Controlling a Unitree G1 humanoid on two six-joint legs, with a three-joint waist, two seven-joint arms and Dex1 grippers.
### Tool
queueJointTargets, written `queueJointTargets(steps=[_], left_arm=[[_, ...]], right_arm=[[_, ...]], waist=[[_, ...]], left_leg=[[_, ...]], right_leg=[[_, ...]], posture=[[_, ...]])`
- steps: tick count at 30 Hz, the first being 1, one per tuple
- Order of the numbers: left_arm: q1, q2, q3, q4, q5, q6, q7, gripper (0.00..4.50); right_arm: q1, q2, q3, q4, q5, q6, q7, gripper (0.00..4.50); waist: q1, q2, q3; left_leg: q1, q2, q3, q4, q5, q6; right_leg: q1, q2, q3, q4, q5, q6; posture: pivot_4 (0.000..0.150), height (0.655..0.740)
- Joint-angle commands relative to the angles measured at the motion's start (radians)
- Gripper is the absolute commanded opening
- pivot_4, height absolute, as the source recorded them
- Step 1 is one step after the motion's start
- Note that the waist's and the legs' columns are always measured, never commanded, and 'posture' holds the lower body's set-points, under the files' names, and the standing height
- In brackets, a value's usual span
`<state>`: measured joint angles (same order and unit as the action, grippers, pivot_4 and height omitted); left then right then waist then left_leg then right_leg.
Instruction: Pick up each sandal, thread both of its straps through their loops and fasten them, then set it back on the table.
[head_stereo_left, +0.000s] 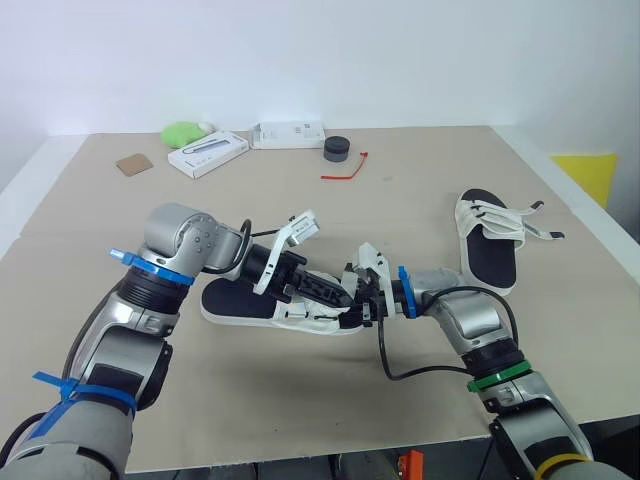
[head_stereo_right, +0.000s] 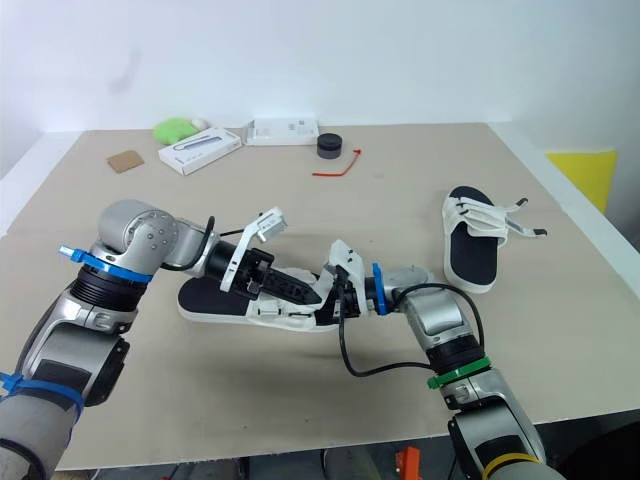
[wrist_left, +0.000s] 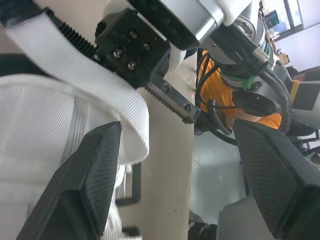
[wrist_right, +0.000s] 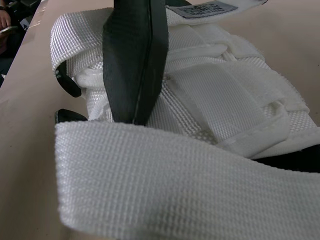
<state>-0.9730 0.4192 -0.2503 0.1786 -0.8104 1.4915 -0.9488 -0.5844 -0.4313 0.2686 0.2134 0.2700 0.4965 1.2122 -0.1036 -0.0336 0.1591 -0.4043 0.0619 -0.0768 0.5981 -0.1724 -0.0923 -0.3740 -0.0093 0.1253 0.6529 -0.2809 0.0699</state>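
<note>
Threading underway on the near sandal (head_stereo_left: 262, 305): right gripper (head_stereo_left: 361, 302) pinches its strap (wrist_left: 75, 60), left gripper (wrist_left: 175, 134) spread wide; second sandal (head_stereo_left: 487, 238), two o'clock, looks unfastened.

Two sandals (head_stereo_left: 487, 240), two boxes (head_stereo_left: 207, 153), one puck (head_stereo_left: 337, 149)

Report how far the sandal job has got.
Nothing looks done. In hand: the near sandal, with the left gripper and right gripper both at it; one strap lies unfastened between the left's open fingers. Left: fastening it, then the far sandal, whose straps lie splayed.
</note>
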Motion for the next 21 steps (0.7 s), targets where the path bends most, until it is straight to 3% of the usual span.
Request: queueJointTargets(steps=[1,10,14,15,20,21], left_arm=[[0.003,-0.019,-0.024,0.023,0.046,-0.039,0.017,3.65],[0.002,-0.142,0.079,0.107,0.073,-0.068,0.108,3.65],[0.010,-0.118,0.112,0.085,0.076,-0.063,0.123,2.91],[0.010,-0.117,0.123,0.082,0.075,-0.061,0.130,2.26],[0.033,-0.131,0.179,0.033,0.068,-0.078,0.180,0.85],[0.043,-0.131,0.176,0.018,0.072,-0.083,0.187,0.30]], right_arm=[[0.050,-0.004,0.055,0.075,-0.060,0.037,-0.039,0.00],[0.058,-0.006,0.053,0.065,-0.057,0.042,-0.043,0.00],[0.066,-0.010,0.055,0.053,-0.056,0.045,-0.043,0.00],[0.066,-0.010,0.055,0.052,-0.055,0.046,-0.043,0.00],[0.061,-0.006,0.056,0.061,-0.056,0.041,-0.039,0.00],[0.060,-0.006,0.057,0.062,-0.057,0.040,-0.039,0.00]], waist=[[0.000,0.000,0.000],[0.000,0.000,0.000],[0.000,0.000,0.000],[0.000,0.000,0.000],[0.000,0.000,0.000],[0.000,0.000,0.000]], left_leg=[[0.000,0.000,0.000,0.000,0.000,0.000],[0.001,0.000,0.000,0.001,0.000,0.000],[0.001,0.000,0.000,0.000,0.000,0.000],[0.001,0.000,0.000,0.000,0.000,0.000],[0.000,0.000,0.000,0.000,0.000,0.000],[0.000,0.000,0.000,0.000,0.000,0.000]], right_leg=[[0.000,0.000,0.000,0.000,0.000,0.000],[0.000,0.000,0.000,-0.001,0.000,0.000],[0.001,0.000,0.000,-0.001,0.000,0.000],[0.001,0.000,0.000,-0.001,0.000,0.000],[0.001,0.000,0.000,-0.001,0.001,0.001],[0.001,0.000,0.000,-0.001,0.001,0.002]], posture=[[0.150,0.7400],[0.150,0.7400],[0.150,0.7400],[0.150,0.7400],[0.150,0.7400],[0.150,0.7400]])
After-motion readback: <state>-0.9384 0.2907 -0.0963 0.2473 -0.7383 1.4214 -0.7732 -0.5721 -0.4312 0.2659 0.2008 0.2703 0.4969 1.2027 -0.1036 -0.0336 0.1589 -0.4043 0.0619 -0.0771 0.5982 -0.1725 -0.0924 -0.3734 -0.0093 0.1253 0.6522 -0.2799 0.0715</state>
